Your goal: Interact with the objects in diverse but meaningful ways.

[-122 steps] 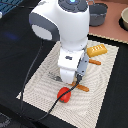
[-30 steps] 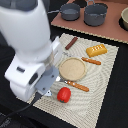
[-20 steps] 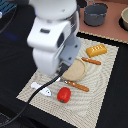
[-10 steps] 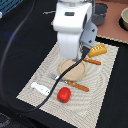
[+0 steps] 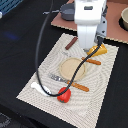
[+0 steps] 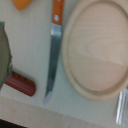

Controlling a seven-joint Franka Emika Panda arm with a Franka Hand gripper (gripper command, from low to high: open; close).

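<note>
Toy foods (image 5: 64,94) lie on a striped placemat (image 5: 105,95) on a dark table; claw's state unclear.

Dark tabletop (image 5: 20,55) beneath a striped beige placemat (image 5: 107,95); brown board (image 5: 116,31) behind.

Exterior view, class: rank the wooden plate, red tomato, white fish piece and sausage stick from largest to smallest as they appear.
1. Wooden plate
2. Red tomato
3. White fish piece
4. Sausage stick
</note>
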